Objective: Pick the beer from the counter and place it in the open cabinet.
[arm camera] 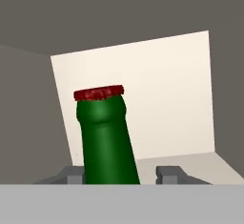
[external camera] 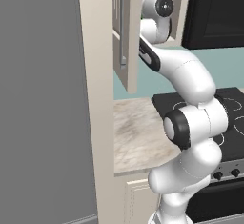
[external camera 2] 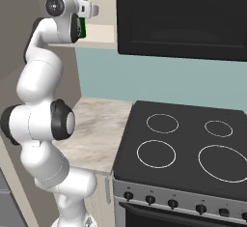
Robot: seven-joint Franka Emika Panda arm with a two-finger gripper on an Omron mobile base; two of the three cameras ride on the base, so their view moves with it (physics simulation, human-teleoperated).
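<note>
Beer (arm camera: 106,139) upright inside cabinet (arm camera: 162,94), red cap up. End effector (arm camera: 123,174) fingers flank it; right finger (arm camera: 167,173) stands apart from the glass, grip loosened.

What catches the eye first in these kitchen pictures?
Probably the big white robot arm, reaching from the floor up into the open cabinet above the counter. In the hand view, a green beer with a red cap stands close up between the end effector fingers. To the right sits a black stovetop.

No readable text, label, brand or number on any surface in these views
</note>
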